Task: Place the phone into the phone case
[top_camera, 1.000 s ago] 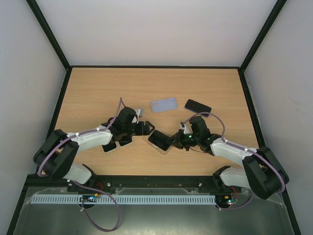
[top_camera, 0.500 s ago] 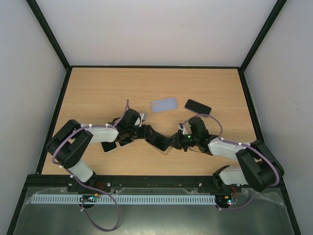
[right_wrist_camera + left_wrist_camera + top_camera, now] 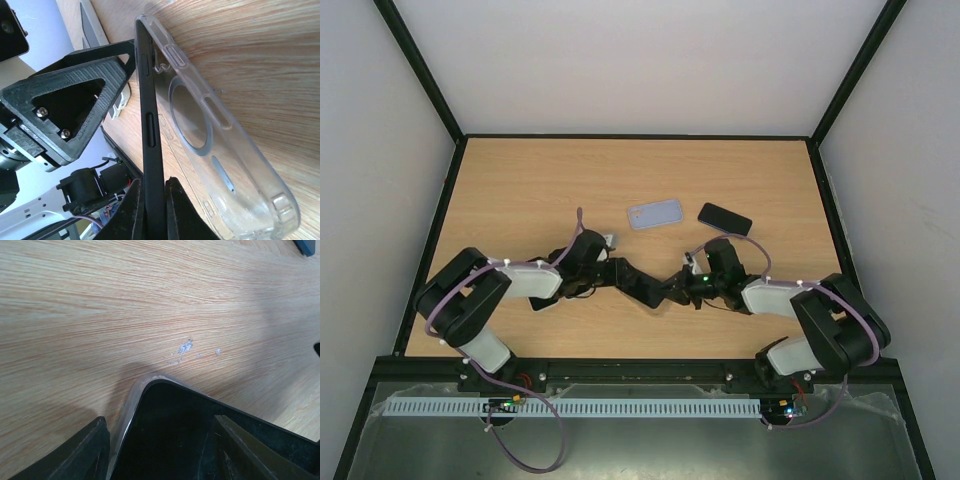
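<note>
Left hand (image 3: 160,418): fingers straddle 1 corner of the clear case (image 3: 210,135); whether they are grasping it cannot be told. Just toward 6 o'clock of the bench (image 3: 100,300) centre, the case meets the black phone (image 3: 147,125) at 1 end and gapes at the other. Right hand (image 3: 152,200): clenched on the phone; a 2nd phone (image 3: 724,217) lies at 1 o'clock.

The black phone (image 3: 150,135) is only half in: one end sits tucked into the clear case (image 3: 210,135) and the other end is angled up out of it. The case is see-through with a ring on its back, lying on the tabletop (image 3: 270,60) around the near middle.
</note>
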